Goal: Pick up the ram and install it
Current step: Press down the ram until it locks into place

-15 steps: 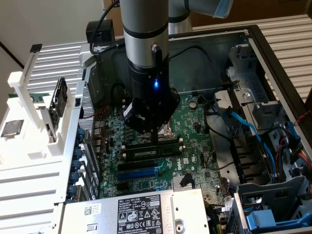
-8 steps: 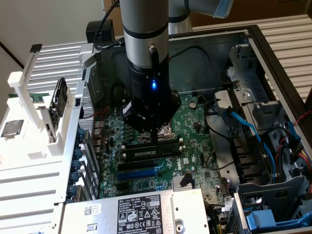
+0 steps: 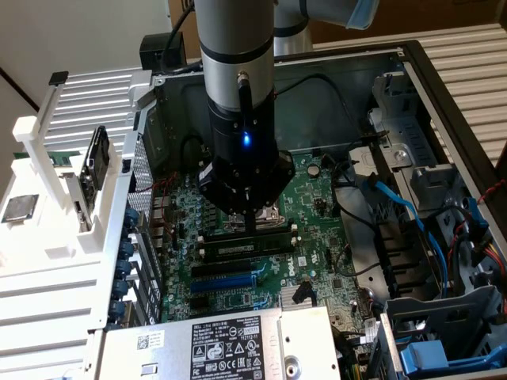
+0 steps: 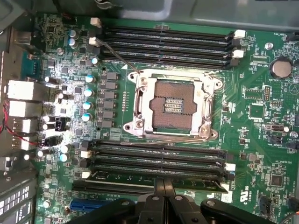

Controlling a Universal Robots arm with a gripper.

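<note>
Black two-finger gripper (image 3: 250,224) on the grey arm sits low over the green motherboard (image 3: 317,198), fingers fully closed together, tips pressing down on the long thin green ram stick (image 3: 245,246). Nothing gripped between them. Ram lies in one of the long black memory slots (image 4: 159,150) below the silver CPU socket (image 4: 172,105), just above the blue expansion slot (image 3: 226,282). In the wrist view the closed fingers cover the ram's (image 4: 140,177) middle; its white label is unreadable. Can't tell if the white end clips (image 4: 229,166) have latched.
</note>
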